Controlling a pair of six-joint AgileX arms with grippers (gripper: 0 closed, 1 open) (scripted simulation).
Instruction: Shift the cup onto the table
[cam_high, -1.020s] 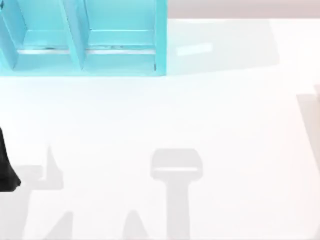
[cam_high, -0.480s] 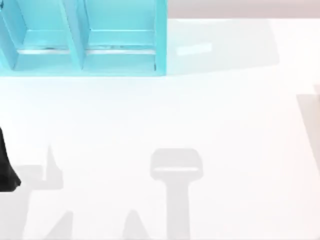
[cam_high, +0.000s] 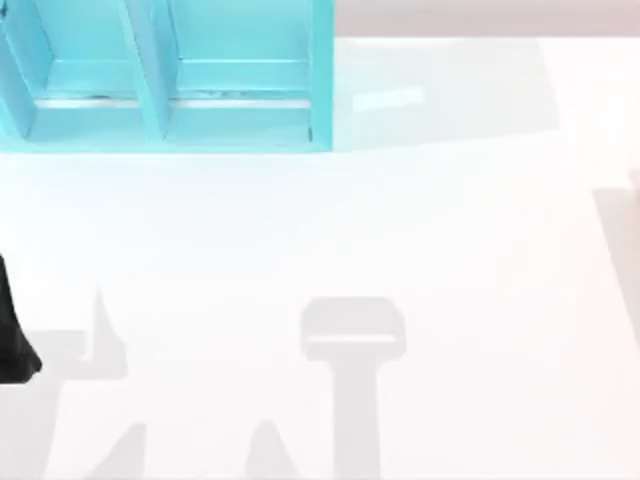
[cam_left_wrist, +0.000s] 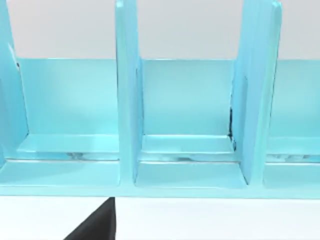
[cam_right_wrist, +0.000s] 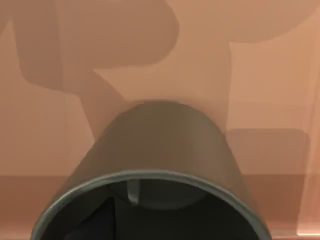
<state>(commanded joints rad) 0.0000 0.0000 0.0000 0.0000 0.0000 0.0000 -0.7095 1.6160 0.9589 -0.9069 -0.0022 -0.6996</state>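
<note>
A dark grey cup (cam_right_wrist: 160, 145) looms very close in the right wrist view, its open rim toward the camera, over a plain brownish-orange surface (cam_right_wrist: 60, 125) crossed by shadows. Dark shapes lie inside the rim, and I cannot make out what they are. The table (cam_high: 420, 230) is the broad white surface in the top view. A black part of my left arm (cam_high: 12, 345) sits at the table's left edge. A black wedge of the left gripper (cam_left_wrist: 95, 227) pokes in low in the left wrist view, in front of the shelf.
A turquoise shelf unit (cam_high: 180, 90) with upright dividers stands at the table's back left. The left wrist view faces its compartments (cam_left_wrist: 185, 115), which hold nothing. Grey arm shadows (cam_high: 350, 340) fall across the front of the table.
</note>
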